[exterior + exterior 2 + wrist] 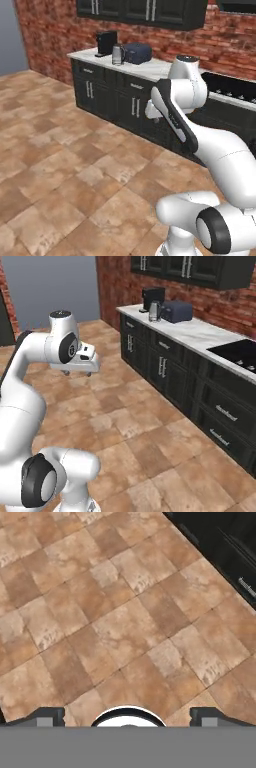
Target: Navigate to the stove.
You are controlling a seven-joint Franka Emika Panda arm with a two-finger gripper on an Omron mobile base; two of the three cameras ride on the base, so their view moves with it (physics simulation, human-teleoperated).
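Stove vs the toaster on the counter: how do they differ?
The stove is flat, glossy black and set flush into the counter; the toaster is a boxy dark blue-grey body standing on top. The stove lies at the counter's near end, cut off by the right base view's edge; the toaster sits at the far end beside a kettle. Both share one counter run.

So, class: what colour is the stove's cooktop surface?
Glossy black; the stove shows best in the right base view, set into the pale countertop.

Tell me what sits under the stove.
Below the stove, the right base view shows dark drawer fronts with silver bar handles, reaching down to the tiled floor. What the closed drawers hold cannot be seen. In the left base view the arm covers that area.
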